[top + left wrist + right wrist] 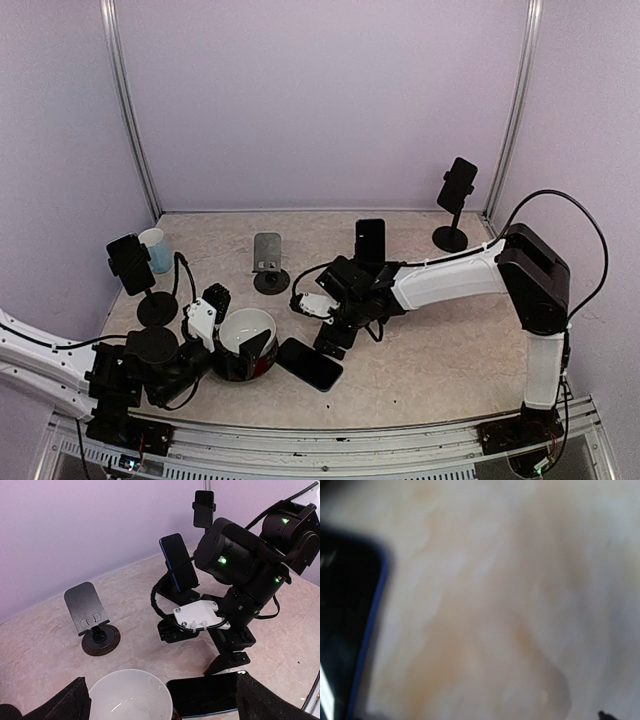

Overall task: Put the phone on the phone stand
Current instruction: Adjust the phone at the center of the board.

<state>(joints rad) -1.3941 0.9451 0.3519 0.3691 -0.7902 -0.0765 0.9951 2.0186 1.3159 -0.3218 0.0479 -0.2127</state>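
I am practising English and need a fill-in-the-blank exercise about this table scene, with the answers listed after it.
1. The phone beside the bowl lies ____ on the table.
2. The grey phone stand near the middle is ____, with nothing resting on it.
3. In the top view, the cup stands near the table's back ____ corner.

Missing words: flat; empty; left
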